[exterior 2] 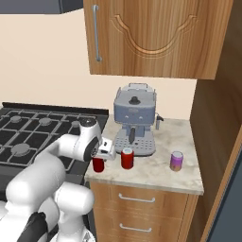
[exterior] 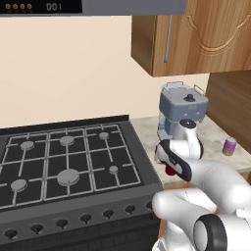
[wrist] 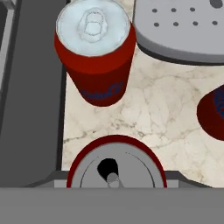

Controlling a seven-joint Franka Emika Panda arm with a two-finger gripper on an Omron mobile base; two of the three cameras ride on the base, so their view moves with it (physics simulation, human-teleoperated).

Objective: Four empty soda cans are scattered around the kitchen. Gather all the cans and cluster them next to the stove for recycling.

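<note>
The white arm is rising from the base and folding forward, with the forearm reaching over the left edge of the table, next to the stove (exterior 2: 42, 134). The wrist is pointing the gripper (exterior 2: 98, 163) straight downward. The fingers (wrist: 52, 180) are closed on either side of a red soda can (wrist: 116, 164), which is standing upright between them.

The dark display panel (exterior: 41, 6) along the top edge of the left base view carries pale digits that read about "001", beside a row of small orange lights. In the hand view, the upright red soda can (wrist: 97, 57) bears dark blue lettering on its side, too blurred to read. No other text is legible.
</note>
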